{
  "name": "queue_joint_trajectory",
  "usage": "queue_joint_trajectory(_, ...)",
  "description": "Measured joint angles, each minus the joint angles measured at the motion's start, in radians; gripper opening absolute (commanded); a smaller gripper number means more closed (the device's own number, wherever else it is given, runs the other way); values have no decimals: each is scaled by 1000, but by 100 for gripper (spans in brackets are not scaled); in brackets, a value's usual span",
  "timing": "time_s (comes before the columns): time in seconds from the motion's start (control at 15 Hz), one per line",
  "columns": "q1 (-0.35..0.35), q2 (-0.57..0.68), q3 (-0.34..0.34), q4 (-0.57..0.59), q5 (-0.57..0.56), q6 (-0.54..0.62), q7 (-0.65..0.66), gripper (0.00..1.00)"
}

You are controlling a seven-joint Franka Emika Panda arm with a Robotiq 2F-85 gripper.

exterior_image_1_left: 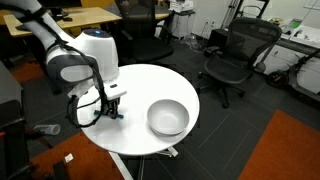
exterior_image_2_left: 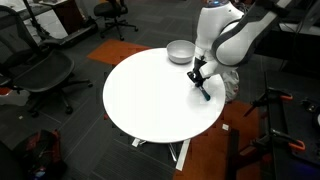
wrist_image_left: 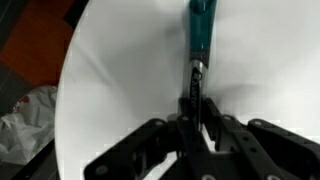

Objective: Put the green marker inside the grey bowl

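The green marker (wrist_image_left: pixel 198 45) shows in the wrist view, teal end pointing away and silver body running down between my fingers. My gripper (wrist_image_left: pixel 196 108) is shut on its middle, low over the white round table (exterior_image_1_left: pixel 150 90). In both exterior views the gripper (exterior_image_1_left: pixel 110 107) (exterior_image_2_left: pixel 199 78) sits near the table's edge, and the marker is a small teal stick below it (exterior_image_2_left: pixel 205 93). The grey bowl (exterior_image_1_left: pixel 167 118) (exterior_image_2_left: pixel 180 51) stands on the same table, a short way from the gripper, and looks empty.
Black office chairs (exterior_image_1_left: pixel 235 55) (exterior_image_2_left: pixel 45 70) stand around the table. Desks (exterior_image_1_left: pixel 70 18) line the back. An orange carpet patch (exterior_image_1_left: pixel 290 150) lies beyond the table. A white crumpled bag (wrist_image_left: pixel 25 120) lies on the floor beside the table.
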Motion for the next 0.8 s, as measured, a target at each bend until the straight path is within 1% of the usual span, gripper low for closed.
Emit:
queue_joint_trajectory(0.2, 5, -3, -7, 1, 0, 0, 0, 5)
queue_joint_trajectory(0.4, 41, -41, -53, 2, -16, -22, -1, 5)
queue_joint_trajectory(0.6, 82, -114, -110, 8, -70, -86, -1, 5)
queue_joint_trajectory(0.8, 95, -183, -143, 35, -147, -165, 4, 5)
